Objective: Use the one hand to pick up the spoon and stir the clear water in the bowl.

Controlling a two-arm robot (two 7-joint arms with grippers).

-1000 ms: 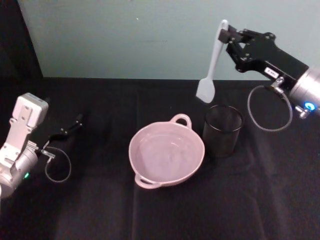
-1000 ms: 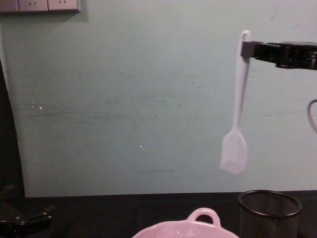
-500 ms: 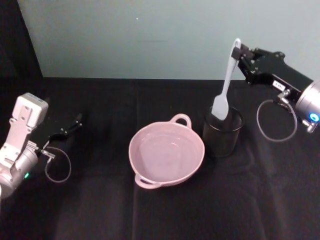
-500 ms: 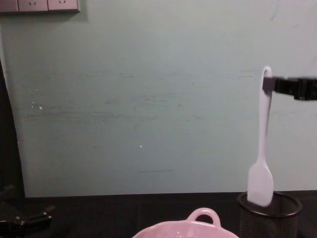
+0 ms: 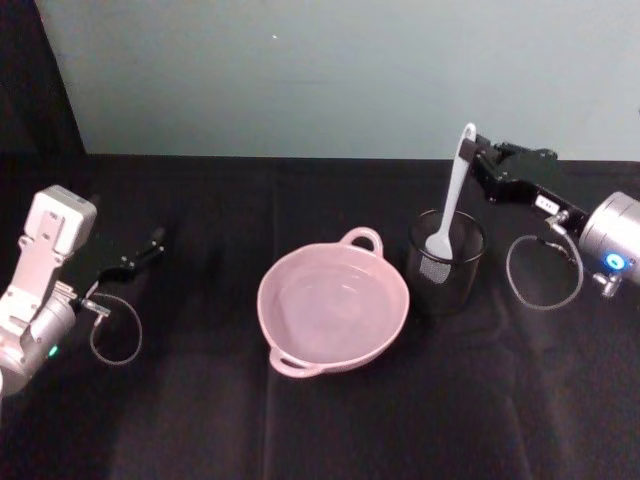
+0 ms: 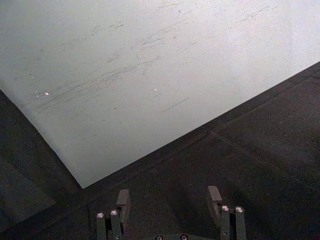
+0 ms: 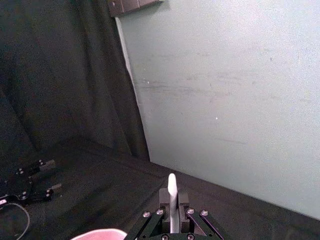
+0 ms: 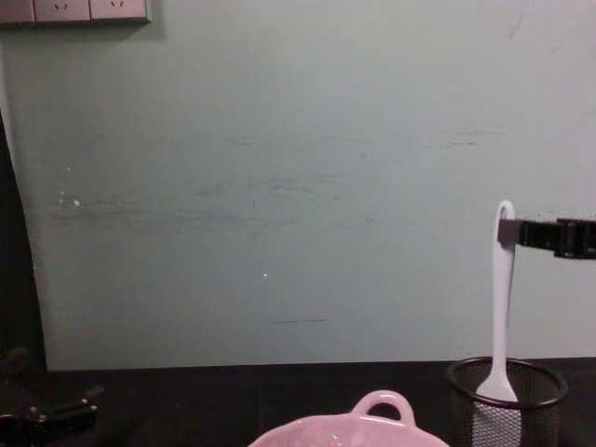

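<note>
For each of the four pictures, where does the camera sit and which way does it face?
Head: high, looking down at bowl, mesh cup, spoon; both arms show.
Chest: low, facing the wall; right pincer holds the spoon.
Left wrist: over the open left pincer, toward the wall.
Right wrist: along the gripped spoon handle.
Head and chest share bowl, cup, spoon.

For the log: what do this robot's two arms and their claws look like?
The right claw is long, black and boxy with a small white label, on a silver cylindrical wrist with a blue light and a looping grey cable. The left claw is black too, on a white, blocky arm with a green light and its own grey cable loop.
</note>
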